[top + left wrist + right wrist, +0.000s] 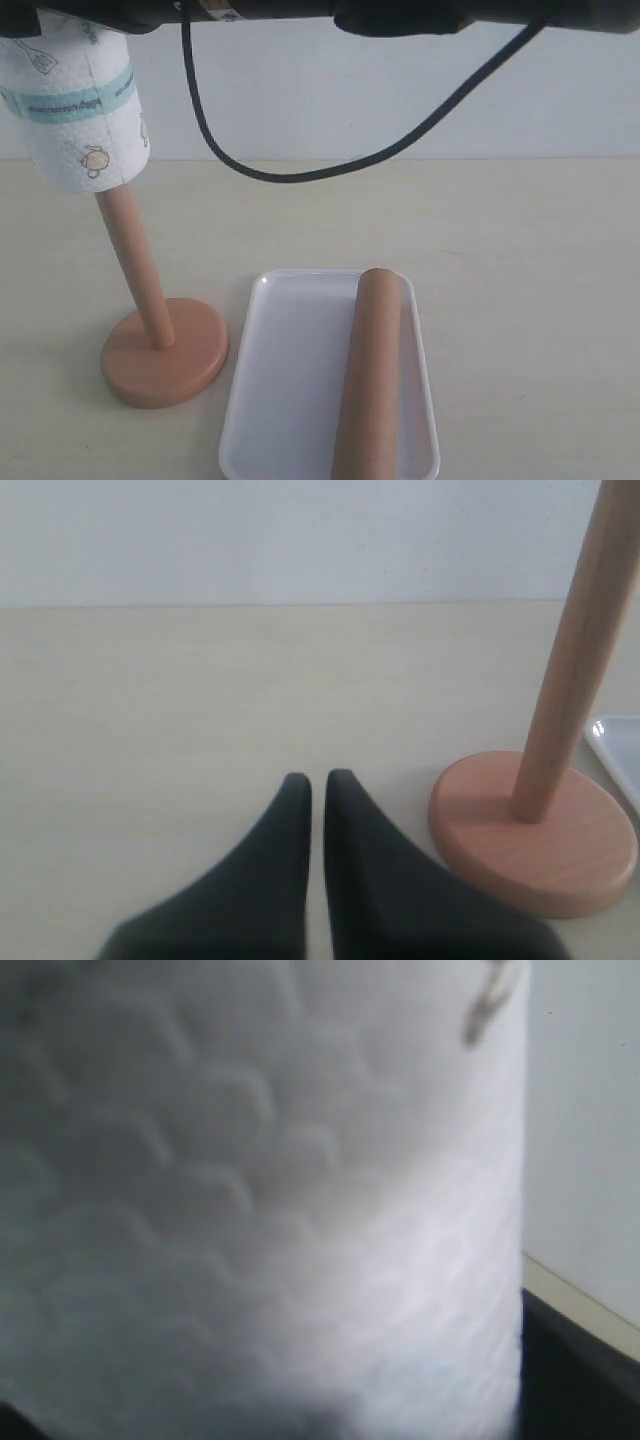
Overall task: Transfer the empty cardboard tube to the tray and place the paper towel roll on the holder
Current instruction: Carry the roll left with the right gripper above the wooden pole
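Observation:
The paper towel roll (78, 105), white with small figures and a teal band, hangs tilted over the top of the holder's rod (135, 265). The rod enters the roll's lower end. My right gripper (70, 20) reaches across from above and is shut on the roll, which fills the right wrist view (280, 1200). One dark finger (585, 1385) shows beside it. The holder's round base (165, 352) stands on the table. The empty cardboard tube (368, 375) lies lengthwise in the white tray (285, 380). My left gripper (318, 778) is shut on nothing, low over the table beside the holder base (535, 835).
A black cable (300, 165) loops down from the arm at the top of the exterior view, in front of the pale wall. The tray's corner (615, 742) shows just past the holder base in the left wrist view. The table is light wood.

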Robot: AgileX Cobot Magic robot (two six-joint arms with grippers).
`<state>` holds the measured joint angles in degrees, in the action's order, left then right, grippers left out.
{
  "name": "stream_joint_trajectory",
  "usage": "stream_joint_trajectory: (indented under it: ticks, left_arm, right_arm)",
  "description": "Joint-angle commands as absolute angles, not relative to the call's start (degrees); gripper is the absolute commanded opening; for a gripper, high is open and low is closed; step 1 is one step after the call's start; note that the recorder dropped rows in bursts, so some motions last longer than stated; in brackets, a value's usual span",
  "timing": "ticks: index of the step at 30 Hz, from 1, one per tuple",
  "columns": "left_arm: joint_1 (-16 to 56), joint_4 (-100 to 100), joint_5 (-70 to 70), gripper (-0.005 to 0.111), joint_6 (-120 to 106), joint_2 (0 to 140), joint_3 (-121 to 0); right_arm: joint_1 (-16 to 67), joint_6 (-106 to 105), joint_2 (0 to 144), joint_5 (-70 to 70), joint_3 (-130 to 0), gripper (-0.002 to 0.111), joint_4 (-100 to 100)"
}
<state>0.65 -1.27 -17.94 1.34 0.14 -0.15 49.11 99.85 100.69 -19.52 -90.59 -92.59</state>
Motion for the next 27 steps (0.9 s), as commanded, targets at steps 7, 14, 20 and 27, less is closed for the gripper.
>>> stream_joint_trajectory:
  ticks: [7,14,20,27]
  left_arm:
    - [0.5,-0.6,-18.0,0.004,1.1,0.0,0.0]
    - [0.5,-0.6,-18.0,0.004,1.1,0.0,0.0]
    - [0.5,-0.6,-18.0,0.004,1.0,0.0,0.0]
    - [0.5,-0.6,-18.0,0.004,1.0,0.0,0.0]
  right_arm:
    - [49.2,96.8,101.4,-19.4,-89.2,0.0,-90.8]
    - [49.2,95.8,103.2,-20.1,-89.1,0.0,-89.7]
    - [49.3,93.6,106.7,-20.1,-89.1,0.0,-86.9]
    - [49.3,93.3,108.6,-20.7,-89.1,0.0,-86.9]
